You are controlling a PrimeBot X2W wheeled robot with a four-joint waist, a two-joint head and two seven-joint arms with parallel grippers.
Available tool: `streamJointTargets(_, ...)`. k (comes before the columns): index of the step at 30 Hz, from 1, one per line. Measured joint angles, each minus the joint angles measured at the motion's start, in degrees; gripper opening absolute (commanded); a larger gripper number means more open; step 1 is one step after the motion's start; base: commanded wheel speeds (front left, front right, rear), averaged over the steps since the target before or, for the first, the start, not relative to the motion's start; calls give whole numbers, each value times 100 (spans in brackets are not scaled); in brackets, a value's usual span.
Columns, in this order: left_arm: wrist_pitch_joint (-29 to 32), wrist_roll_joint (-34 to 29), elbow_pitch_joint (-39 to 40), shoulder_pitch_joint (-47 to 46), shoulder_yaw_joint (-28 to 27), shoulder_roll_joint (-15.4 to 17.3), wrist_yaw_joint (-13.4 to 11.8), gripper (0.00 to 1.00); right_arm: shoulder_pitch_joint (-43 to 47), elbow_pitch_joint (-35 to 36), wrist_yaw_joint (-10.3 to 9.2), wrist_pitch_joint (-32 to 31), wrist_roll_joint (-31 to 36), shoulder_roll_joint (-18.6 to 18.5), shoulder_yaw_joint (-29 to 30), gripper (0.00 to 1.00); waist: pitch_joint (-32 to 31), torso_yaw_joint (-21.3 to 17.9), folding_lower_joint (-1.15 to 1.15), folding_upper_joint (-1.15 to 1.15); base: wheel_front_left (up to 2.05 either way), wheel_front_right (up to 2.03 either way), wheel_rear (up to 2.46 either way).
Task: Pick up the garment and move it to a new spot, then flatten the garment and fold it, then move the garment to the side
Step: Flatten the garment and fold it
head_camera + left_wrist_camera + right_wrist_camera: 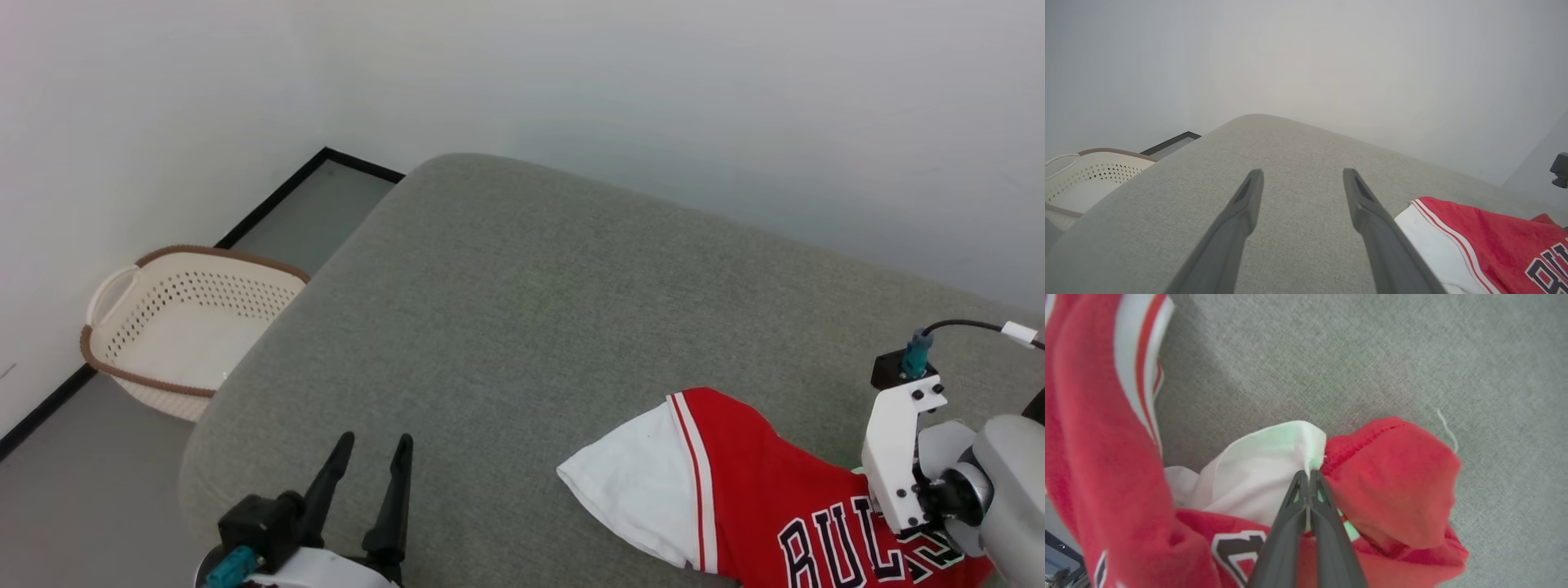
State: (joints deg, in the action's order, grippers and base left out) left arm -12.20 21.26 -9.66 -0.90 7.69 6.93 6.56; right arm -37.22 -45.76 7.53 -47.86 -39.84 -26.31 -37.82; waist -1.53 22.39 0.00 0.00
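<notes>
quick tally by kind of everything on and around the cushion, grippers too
garment: 1
basket: 1
grey cushion: 1
grippers: 2 (left gripper open, right gripper shut on the garment)
total: 5

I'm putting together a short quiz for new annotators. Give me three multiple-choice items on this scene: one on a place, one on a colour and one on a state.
1. Where is the basket?
A. On the floor, left of the grey cushion
B. On the cushion
C. On a shelf

2. What colour is the garment's spread sleeve?
A. Black
B. White
C. Blue

3. How is the right gripper?
A. Wide open
B. Shut on nothing
C. Shut on the garment

Answers:
1 A: the head view shows it on the floor beside the cushion.
2 B: the sleeve is white, with striped trim where it meets the red.
3 C: the right wrist view shows its fingers pinching fabric where white meets red.
</notes>
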Motion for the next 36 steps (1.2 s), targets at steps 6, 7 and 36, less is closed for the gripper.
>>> streamJointTargets(6,-27,20,-63,-40,1,7,-1,100,-253,-191,0,111,-99,-8,13,0,-5,-28,0,0,0,0,0)
streamJointTargets(7,-38,21,-68,-40,2,11,-1,100,-307,-208,0,153,-123,-2,24,0,-11,-43,0,0,0,0,0)
streamJointTargets(36,-92,157,-10,-2,55,143,-74,100,-1193,-1796,1,1825,425,-910,1027,0,-186,-849,0,0,0,0,0)
